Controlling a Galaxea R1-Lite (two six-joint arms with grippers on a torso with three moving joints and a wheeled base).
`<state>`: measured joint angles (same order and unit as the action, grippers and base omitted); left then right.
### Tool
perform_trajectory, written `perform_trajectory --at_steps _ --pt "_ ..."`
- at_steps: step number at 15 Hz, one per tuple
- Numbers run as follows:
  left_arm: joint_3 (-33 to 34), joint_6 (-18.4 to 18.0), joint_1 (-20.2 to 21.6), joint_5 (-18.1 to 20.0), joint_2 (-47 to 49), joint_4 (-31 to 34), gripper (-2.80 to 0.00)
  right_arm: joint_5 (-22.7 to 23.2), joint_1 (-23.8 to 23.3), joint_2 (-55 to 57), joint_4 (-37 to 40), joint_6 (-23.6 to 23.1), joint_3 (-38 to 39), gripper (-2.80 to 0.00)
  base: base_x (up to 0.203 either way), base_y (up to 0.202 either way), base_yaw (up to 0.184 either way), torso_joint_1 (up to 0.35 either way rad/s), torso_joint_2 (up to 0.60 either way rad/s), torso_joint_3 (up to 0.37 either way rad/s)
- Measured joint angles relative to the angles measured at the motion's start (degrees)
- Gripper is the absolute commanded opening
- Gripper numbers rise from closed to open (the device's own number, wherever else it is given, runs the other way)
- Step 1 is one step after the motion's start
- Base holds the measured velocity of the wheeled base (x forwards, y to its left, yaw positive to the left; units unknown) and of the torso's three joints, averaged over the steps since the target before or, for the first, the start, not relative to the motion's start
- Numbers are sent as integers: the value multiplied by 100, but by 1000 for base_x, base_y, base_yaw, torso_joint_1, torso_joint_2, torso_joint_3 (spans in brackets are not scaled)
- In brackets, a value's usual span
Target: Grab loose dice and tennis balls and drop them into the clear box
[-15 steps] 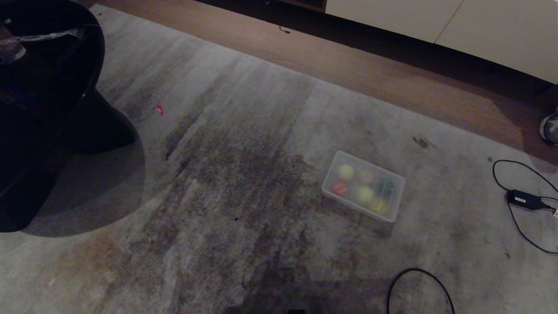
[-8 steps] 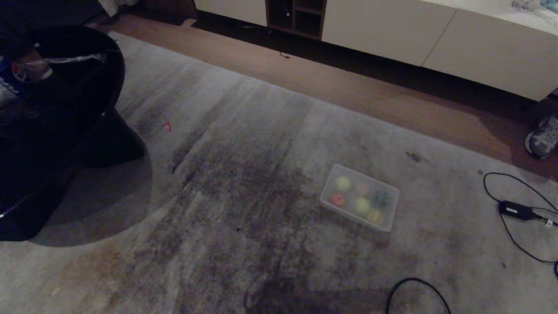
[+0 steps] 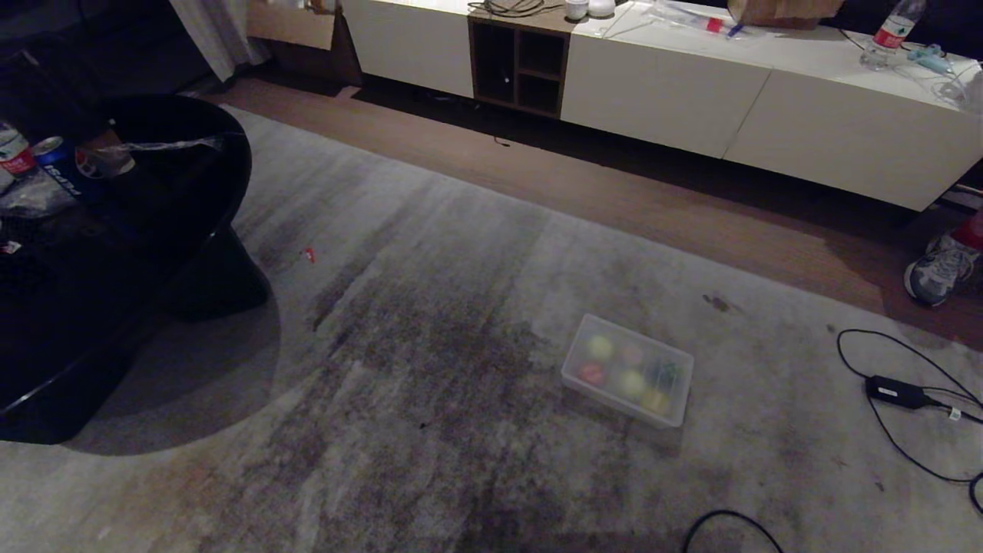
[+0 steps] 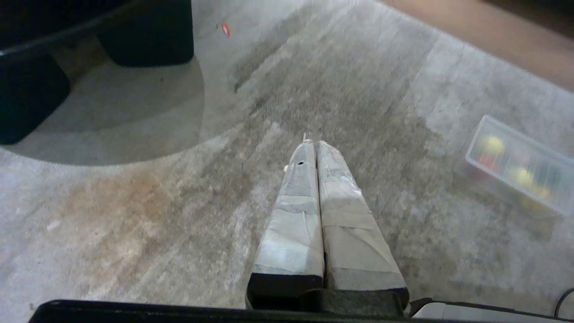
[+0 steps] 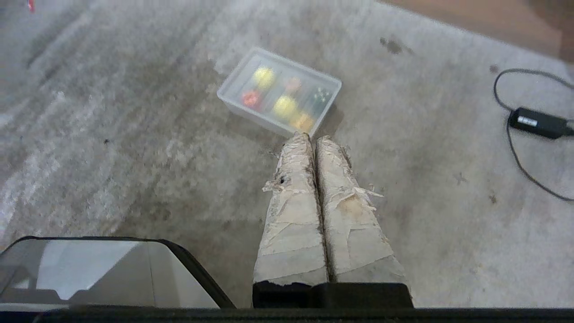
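Note:
The clear box [image 3: 618,401] stands on the grey carpet, right of centre in the head view. Inside it lie two tennis balls [image 3: 599,347] [image 5: 284,106], a red die [image 3: 591,373], a dark green die [image 5: 320,96], a yellow die [image 5: 302,121] and a tan die [image 5: 292,84]. No die or ball shows on the carpet outside the box. Neither arm appears in the head view. My left gripper [image 4: 314,143] hangs shut and empty over bare carpet, with the box [image 4: 475,150] off to one side. My right gripper [image 5: 313,137] is shut and empty, its tips just short of the box [image 5: 255,117].
A black round table [image 3: 153,230] with cans and a bottle stands at the left. A power adapter with its cable [image 3: 895,392] lies on the carpet at the right. A person's shoe [image 3: 937,273] rests on the wood floor before the white cabinet [image 3: 691,84]. Another cable [image 3: 722,526] loops at the bottom edge.
The head camera has tilted up, so the whole scene has slid down the picture. The cabinet top, the table's cans and the shoe now show more fully. The box has stayed put on the carpet.

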<state>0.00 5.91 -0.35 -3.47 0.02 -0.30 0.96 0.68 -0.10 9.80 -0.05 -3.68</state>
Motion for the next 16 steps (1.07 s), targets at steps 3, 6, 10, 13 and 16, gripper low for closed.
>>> perform_trajectory --at_steps 3,6,10,13,16 --pt "0 1 0 0 0 0 -280 0 0 0 0 -5 0 -280 0 0 0 3 -1 201" --pt "0 2 0 0 0 0 -280 0 0 0 0 -2 0 -280 0 0 0 4 5 207" --pt "0 4 0 0 -2 0 -280 -1 0 0 0 -2 0 -280 0 0 0 4 1 205" --pt "0 2 0 0 -2 0 -280 -2 0 0 1 -2 0 -280 0 0 0 2 2 203" --pt "0 2 2 0 -2 0 -280 0 0 0 -2 -2 16 -280 0 0 0 2 7 199"
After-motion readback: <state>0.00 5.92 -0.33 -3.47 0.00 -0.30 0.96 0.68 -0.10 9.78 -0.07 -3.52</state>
